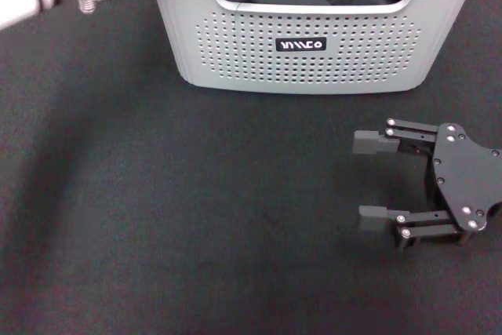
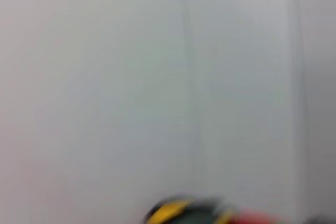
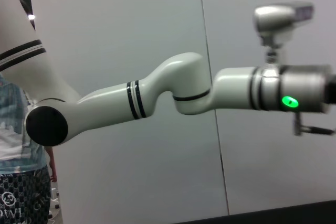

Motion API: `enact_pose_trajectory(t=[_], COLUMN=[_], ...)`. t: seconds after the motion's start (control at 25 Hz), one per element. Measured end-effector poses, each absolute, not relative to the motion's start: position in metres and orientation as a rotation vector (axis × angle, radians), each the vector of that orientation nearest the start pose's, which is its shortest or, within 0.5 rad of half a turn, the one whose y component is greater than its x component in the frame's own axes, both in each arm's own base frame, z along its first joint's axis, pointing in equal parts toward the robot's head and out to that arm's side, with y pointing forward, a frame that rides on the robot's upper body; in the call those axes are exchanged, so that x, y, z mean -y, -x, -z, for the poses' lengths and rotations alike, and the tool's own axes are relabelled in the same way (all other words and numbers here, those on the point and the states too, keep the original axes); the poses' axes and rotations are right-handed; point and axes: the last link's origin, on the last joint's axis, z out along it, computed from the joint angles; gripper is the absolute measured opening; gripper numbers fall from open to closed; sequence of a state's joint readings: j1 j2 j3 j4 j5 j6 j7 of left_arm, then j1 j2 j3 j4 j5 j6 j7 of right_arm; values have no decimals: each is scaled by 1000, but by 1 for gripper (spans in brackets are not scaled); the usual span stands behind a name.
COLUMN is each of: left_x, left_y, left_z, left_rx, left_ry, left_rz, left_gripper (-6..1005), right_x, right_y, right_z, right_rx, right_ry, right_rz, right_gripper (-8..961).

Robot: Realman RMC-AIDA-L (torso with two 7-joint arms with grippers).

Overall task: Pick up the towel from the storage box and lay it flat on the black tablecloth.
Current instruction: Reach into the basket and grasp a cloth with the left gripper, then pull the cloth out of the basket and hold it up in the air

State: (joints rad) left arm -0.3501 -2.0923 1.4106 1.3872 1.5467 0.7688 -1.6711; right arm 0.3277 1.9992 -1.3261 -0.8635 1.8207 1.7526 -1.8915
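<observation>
My right claw (image 1: 375,182) hangs spread apart over the black tablecloth (image 1: 157,217), empty, waiting below the storage box (image 1: 306,45) at the desk's far edge; a black towel shows inside.

Counter: covered by the black tablecloth (image 1: 157,217), flat, with a fine grainy surface.
On the cloth: the grey storage box (image 1: 306,45), at the far side.

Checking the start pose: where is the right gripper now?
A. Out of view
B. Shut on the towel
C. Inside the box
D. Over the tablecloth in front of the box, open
D: the right gripper hangs open over the tablecloth, short of the box.
</observation>
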Motion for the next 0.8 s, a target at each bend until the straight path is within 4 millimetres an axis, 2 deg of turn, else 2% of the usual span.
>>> enact_pose_trajectory(t=[0.08,0.2,0.36,0.48,0.56,0.8], left_x=[-371,-346,-324,-314,-313,-317], left_y=[120,130,156,172,175,168], left_z=[-59,-95,-136,-152,-153,-137], left_rx=[274,276,300,318,346,504], left_ry=[2295,2293,2173,2100,2113,2271], left_rz=[979,1399,1925,2224,2289,2253], left_gripper=[23,23,23,22,22,22], right_x=[-270,-270,-270,-270,-270,-270], right_y=[-203,-203,-204,-204,-204,-204], right_z=[-10,-9,-9,-9,-9,-9], right_rx=[-85,-96,-87,-80,-78,-77], right_ry=[2898,2898,2897,2897,2898,2902], right_rz=[-1192,-1195,-1193,-1192,-1190,-1186], right_gripper=[807,807,807,808,808,807])
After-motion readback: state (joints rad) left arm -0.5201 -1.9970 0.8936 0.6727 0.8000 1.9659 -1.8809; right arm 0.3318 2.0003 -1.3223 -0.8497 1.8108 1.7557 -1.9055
